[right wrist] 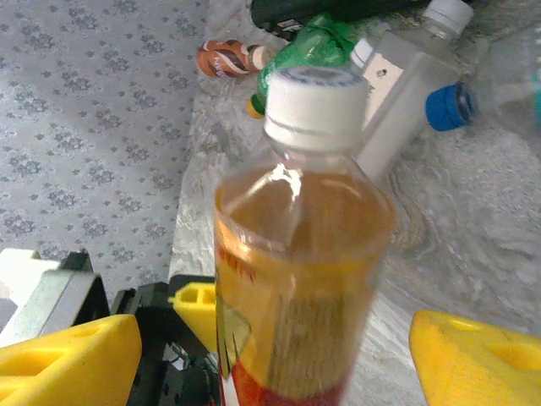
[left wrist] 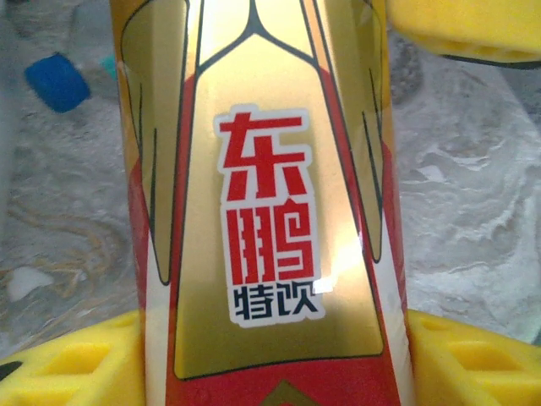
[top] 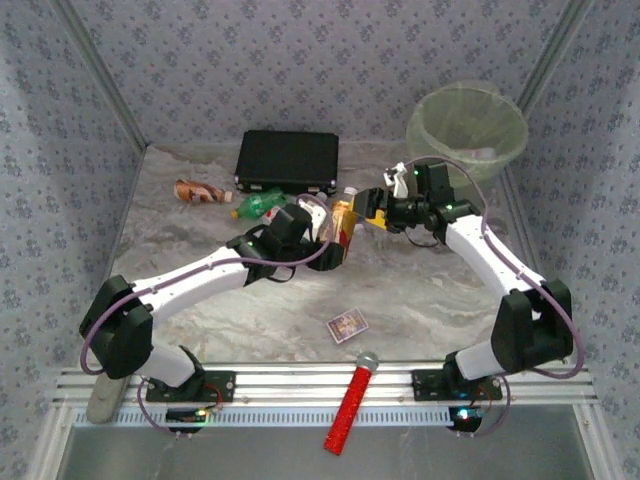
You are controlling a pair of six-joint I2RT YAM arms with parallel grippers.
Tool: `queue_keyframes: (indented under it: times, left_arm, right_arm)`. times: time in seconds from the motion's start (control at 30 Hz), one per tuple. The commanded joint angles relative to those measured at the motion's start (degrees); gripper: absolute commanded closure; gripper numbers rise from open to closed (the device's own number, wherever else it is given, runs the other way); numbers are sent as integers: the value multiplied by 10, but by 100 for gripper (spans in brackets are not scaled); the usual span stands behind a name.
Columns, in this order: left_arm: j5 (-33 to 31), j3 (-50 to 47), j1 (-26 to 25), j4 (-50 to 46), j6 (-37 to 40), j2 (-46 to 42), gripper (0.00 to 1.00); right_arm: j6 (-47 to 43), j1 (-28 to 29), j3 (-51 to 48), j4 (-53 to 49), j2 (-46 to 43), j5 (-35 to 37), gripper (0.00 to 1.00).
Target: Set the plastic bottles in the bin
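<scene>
At the near edge of the table [top: 420, 290], a red microphone [top: 351, 410] lies between the two arm bases, and a small patterned card box [top: 347, 326] sits a little further in.

Past these, near the middle of the table, the left gripper [top: 335, 242] is clamped on an orange bottle [top: 343, 225]. In the left wrist view the bottle's red and gold label [left wrist: 270, 220] fills the gap between the yellow fingers [left wrist: 68, 372], and its sides touch both of them. The bottle stands roughly upright, with its white cap [right wrist: 317, 97] on top.

The right gripper [top: 372, 212] comes at the same bottle from the right side. Its jaws are spread, with one yellow finger [right wrist: 68, 355] on each side of the bottle's upper body. Bare space shows between each finger and the plastic, wider on the left of that view than on the right, so this gripper is not touching the bottle.

Further back, a green bottle [top: 262, 205] and an orange-brown bottle [top: 197, 192] lie on the table in front of a flat black case [top: 287, 160]. A clear bottle with a blue cap [right wrist: 445, 106] lies near them.

The bin [top: 467, 130] stands in the far right corner, well apart from the held bottle, with something pale lying inside it.
</scene>
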Motion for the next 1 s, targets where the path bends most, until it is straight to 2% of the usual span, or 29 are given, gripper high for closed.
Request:
queue_keyframes:
  times: [0.0,0.37,0.47,0.53,0.63,0.83,0.97]
  left_arm:
    - [33,-1,-1,61,4,-6,48]
    - [33,-2,0,107,-19,-4,47]
    - [29,-5,0,113,-24,-6,46]
    - [25,-6,0,108,-24,-8,44]
    - [13,-9,-1,104,-20,-13,34]
    - [-10,-24,-1,96,-17,-41,0]
    - [-30,-46,0,79,-20,-74,0]
  right_arm:
    - [20,16,28,32,23,-17,15]
    - [22,26,46,25,66,1,18]
    - [21,28,54,26,69,2,28]
    - [19,29,56,23,68,2,30]
    - [18,28,71,1,65,9,32]
    - [-51,13,123,-64,52,23,35]
    - [-116,-13,194,-148,49,29,36]
